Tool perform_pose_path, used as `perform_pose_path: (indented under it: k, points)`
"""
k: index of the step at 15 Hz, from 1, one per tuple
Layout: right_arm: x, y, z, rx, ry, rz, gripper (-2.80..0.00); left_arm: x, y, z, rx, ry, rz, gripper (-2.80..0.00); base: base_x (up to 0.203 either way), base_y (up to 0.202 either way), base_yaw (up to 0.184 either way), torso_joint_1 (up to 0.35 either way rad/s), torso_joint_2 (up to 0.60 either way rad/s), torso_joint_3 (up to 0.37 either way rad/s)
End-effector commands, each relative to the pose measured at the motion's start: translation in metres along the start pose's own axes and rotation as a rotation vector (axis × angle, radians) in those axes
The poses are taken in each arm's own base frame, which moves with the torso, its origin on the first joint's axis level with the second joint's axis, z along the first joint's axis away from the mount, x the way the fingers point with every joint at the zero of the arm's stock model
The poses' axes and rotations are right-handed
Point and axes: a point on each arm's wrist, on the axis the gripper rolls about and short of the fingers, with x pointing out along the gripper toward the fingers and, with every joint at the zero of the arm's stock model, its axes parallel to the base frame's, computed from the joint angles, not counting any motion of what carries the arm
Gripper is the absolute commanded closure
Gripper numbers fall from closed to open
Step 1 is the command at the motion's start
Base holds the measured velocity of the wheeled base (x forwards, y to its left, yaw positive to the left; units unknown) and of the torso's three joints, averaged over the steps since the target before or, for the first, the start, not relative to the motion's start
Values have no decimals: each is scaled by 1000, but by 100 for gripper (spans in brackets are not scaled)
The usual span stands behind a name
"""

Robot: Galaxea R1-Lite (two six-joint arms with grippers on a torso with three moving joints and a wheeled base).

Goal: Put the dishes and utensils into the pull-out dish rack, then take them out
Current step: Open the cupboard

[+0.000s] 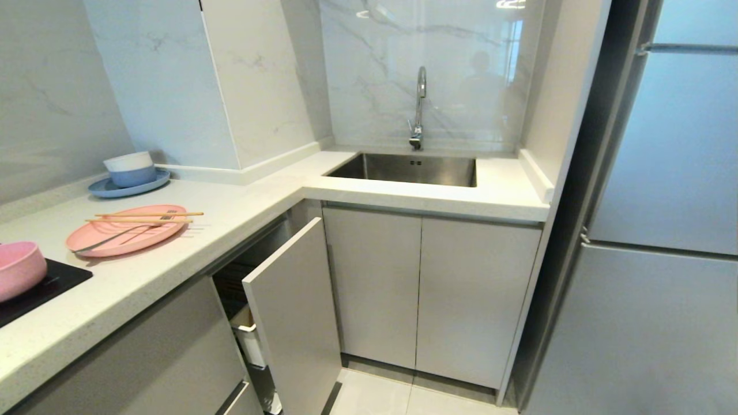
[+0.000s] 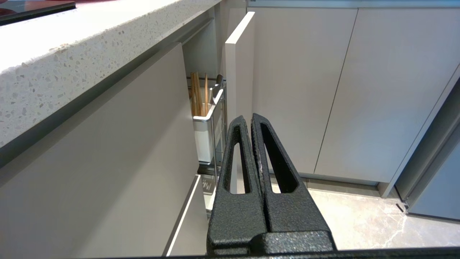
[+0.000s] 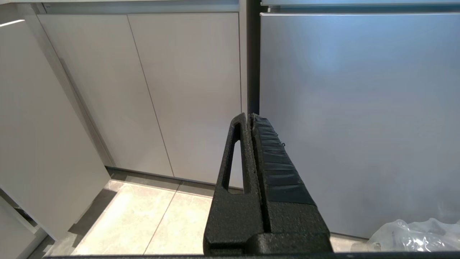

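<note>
— Hanging low, the left gripper (image 2: pixel 250 120) has its fingers pressed together, holding nothing. What sits past the tips?

— Just beyond them, the pull-out dish rack (image 2: pixel 215 118) stands partly drawn out, its grey front panel (image 2: pixel 239 68) ajar. A white utensil holder (image 2: pixel 203 138) with wooden sticks in it hangs on the chrome wire, near the fingertips but apart from them.

— And the right gripper (image 3: pixel 250 118)?

— Fingers closed too, empty, pointing at the cabinet doors (image 3: pixel 161 90) and the fridge (image 3: pixel 359 108), with floor tiles between.

— Where are the dishes?

— Up on the counter (image 1: pixel 230 207), well apart from either gripper. The pink bowl (image 1: pixel 20 268) is nearest, on a black cooktop (image 1: pixel 57 282). Beyond it the pink plate (image 1: pixel 124 233) carries the chopsticks (image 1: pixel 144 217) and fork (image 1: pixel 115 237). Farther off, a blue plate (image 1: pixel 130 187) holds stacked bowls, then the sink (image 1: pixel 409 169).
</note>
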Motion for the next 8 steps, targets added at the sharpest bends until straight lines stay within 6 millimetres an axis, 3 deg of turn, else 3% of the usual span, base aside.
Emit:
perform_pose_path:
  k: [1, 8]
  points:
    - [0, 0, 0, 0, 1, 0, 0, 0, 0, 0, 0, 0, 0, 0, 0, 0, 0, 0, 0, 0]
    - [0, 0, 0, 0, 1, 0, 0, 0, 0, 0, -1, 0, 2, 0, 0, 0, 0, 0, 0, 0]
